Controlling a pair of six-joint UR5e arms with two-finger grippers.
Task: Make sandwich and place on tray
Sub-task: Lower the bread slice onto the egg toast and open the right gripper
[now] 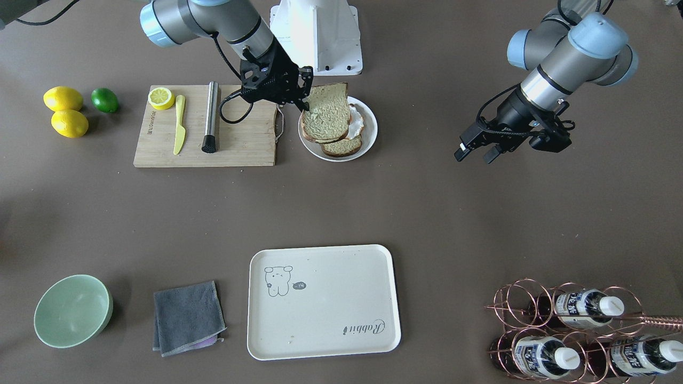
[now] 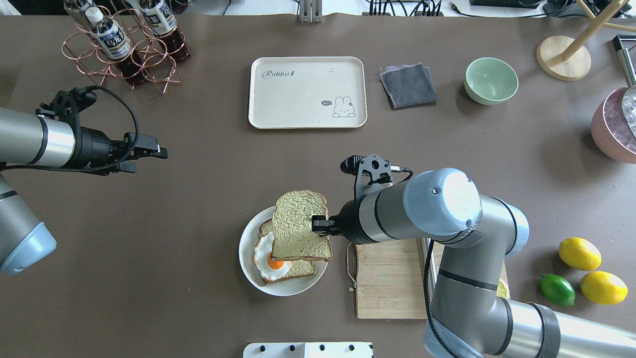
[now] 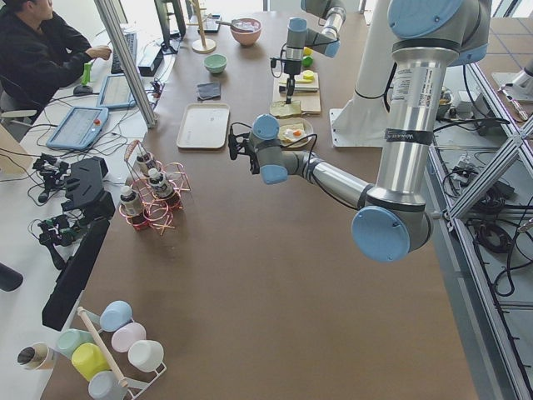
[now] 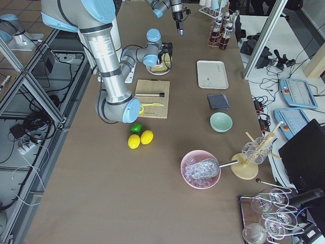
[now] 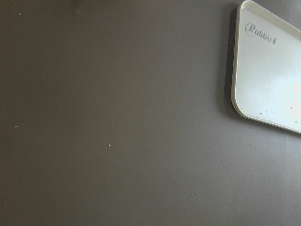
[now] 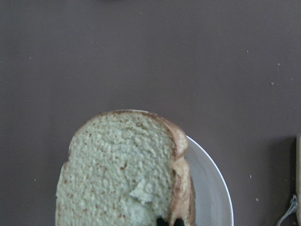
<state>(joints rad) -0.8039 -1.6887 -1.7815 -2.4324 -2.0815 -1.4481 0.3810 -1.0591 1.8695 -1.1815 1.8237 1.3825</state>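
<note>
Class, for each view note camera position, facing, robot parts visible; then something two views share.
Front: across table, facing robot; left arm, right arm, base.
Overhead: behind robot, looking down; both arms.
Left: table's left end; left arm nearest.
Right: table's right end; right arm nearest.
Left wrist: tray corner below; no body.
Right wrist: top slice, plate below; right claw barely.
Shared: front, overhead: right claw grips top slice.

We note plate (image 2: 246, 248) near robot's edge of bench (image 2: 174, 248), cutting board (image 2: 387, 283) just beside it on right. On plate: lower slice (image 2: 299, 271), egg (image 2: 271, 258) on top. Upper slice (image 2: 298, 223) over both, edge pinched in right hand (image 2: 320, 226). Tray (image 2: 298, 99) at far side, well apart. Left hand (image 1: 475, 155) above bench, left of tray, nearer robot.
</note>
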